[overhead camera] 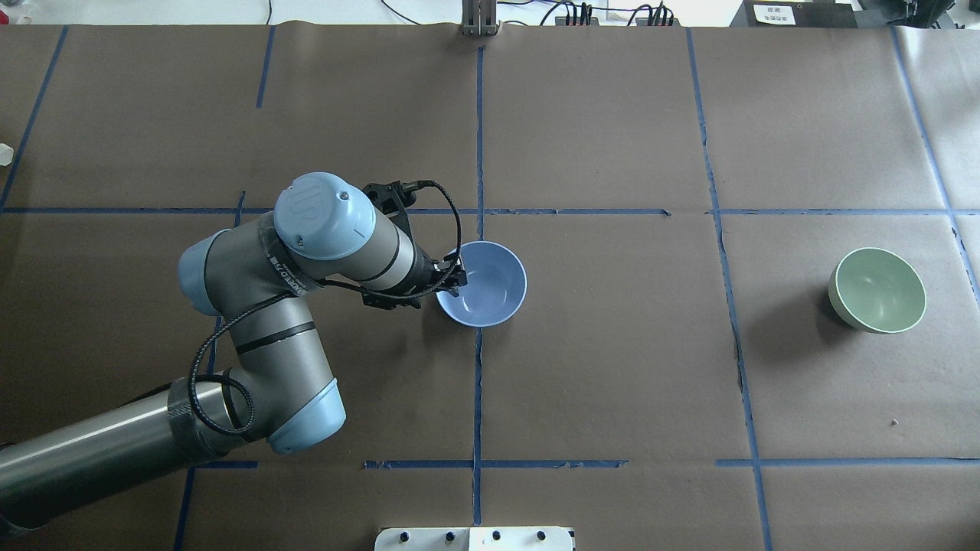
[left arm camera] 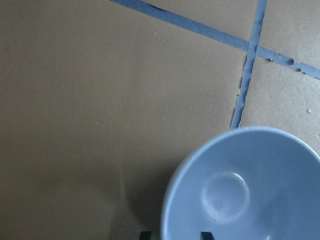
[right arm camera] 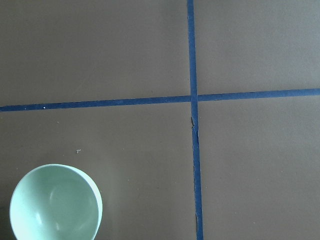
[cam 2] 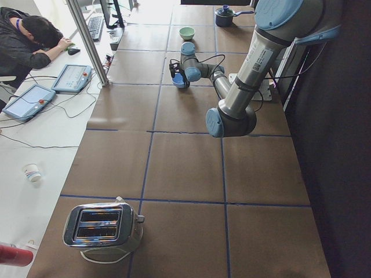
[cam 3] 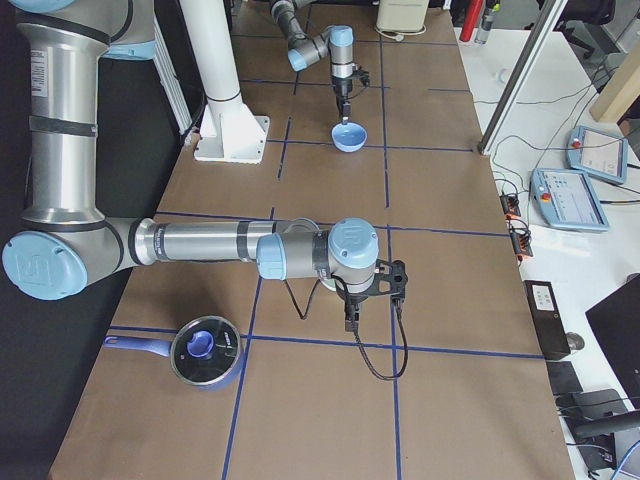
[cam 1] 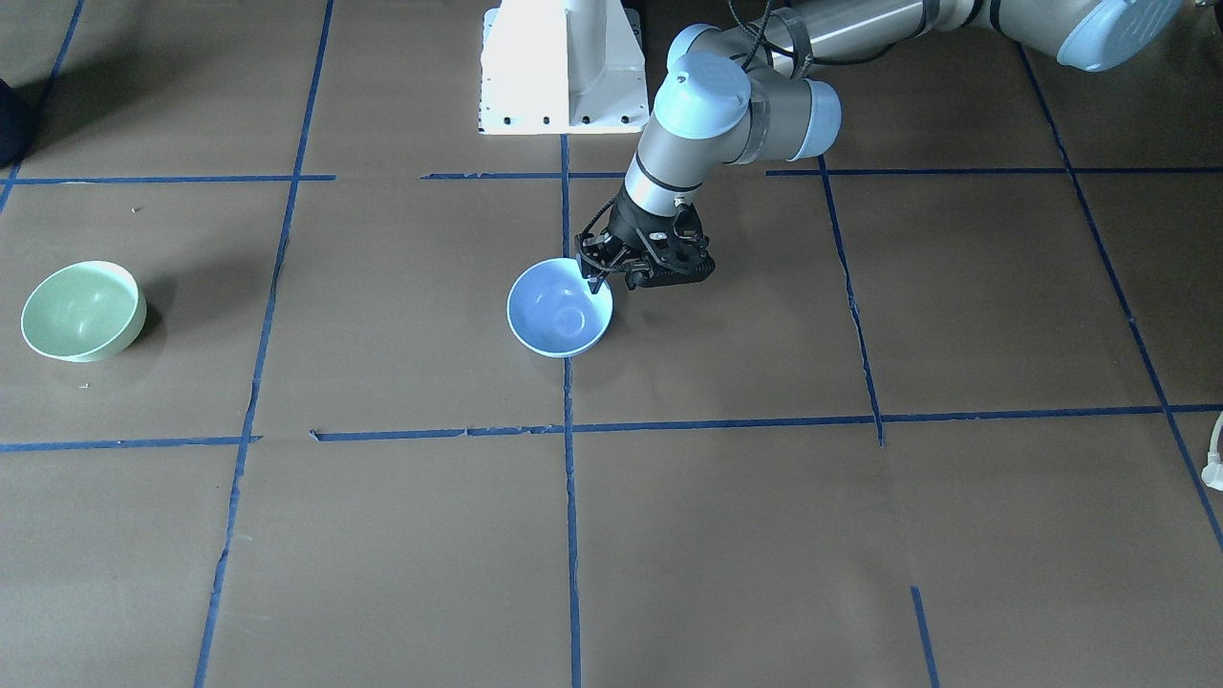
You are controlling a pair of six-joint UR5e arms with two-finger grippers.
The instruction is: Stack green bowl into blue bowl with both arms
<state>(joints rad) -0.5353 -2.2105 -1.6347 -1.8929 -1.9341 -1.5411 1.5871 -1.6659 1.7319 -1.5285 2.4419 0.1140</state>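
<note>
1. Front view: your left gripper is spread astride the blue bowl's rim. The green bowl sits well beyond the blue bowl.
2. Left wrist: one fingertip is outside the rim, the other inside.
3. Right side: the right gripper is wide open.
4. Overhead: the left arm's lettering is unreadable.

Overhead, front share blue bowl; wrists seemingly downward.

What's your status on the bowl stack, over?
Left gripper straddling rim of round pale-blue glossy bowl, grip unclear. Right gripper off-bowl, wide open. Round mint-green glossy bowl sits alone, untouched. Nothing between bowls.
</note>
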